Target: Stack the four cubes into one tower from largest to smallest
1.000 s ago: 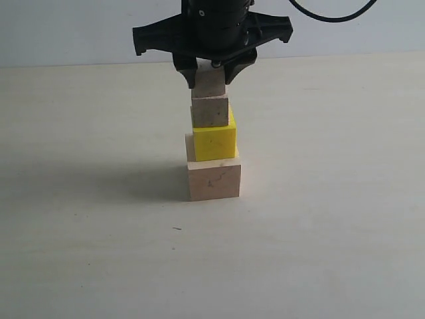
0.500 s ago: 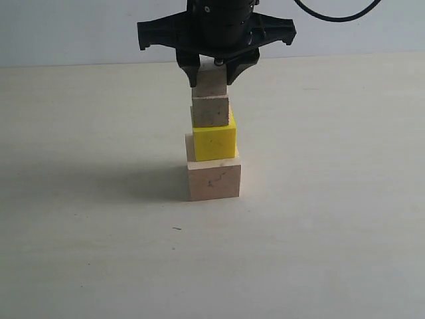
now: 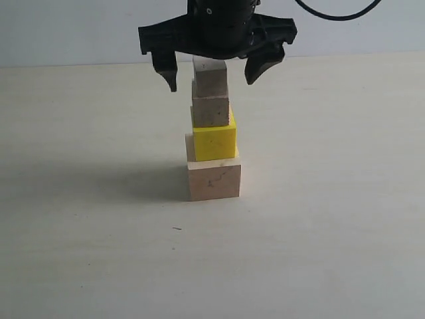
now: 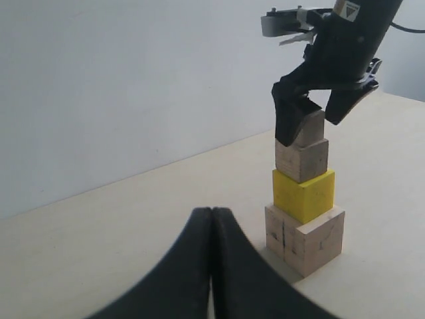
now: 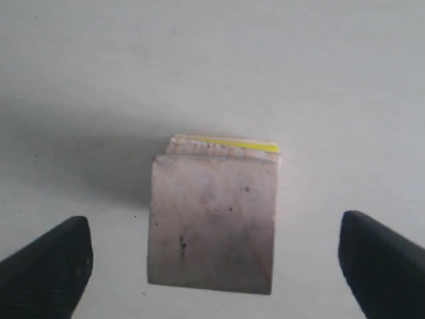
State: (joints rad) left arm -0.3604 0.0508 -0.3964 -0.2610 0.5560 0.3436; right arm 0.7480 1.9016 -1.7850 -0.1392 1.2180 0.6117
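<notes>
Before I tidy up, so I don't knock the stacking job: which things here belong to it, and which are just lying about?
Job: big cube, yellow cube, small cube, tiniest cube, stacked bottom to top; right fingers, open around the tiniest.
Just there: left fingers, shut, apart from the cubes; cable; table.

Seen from the right wrist, the tiniest cube [image 5: 211,222] hides most of the yellow cube [image 5: 232,144].
</notes>
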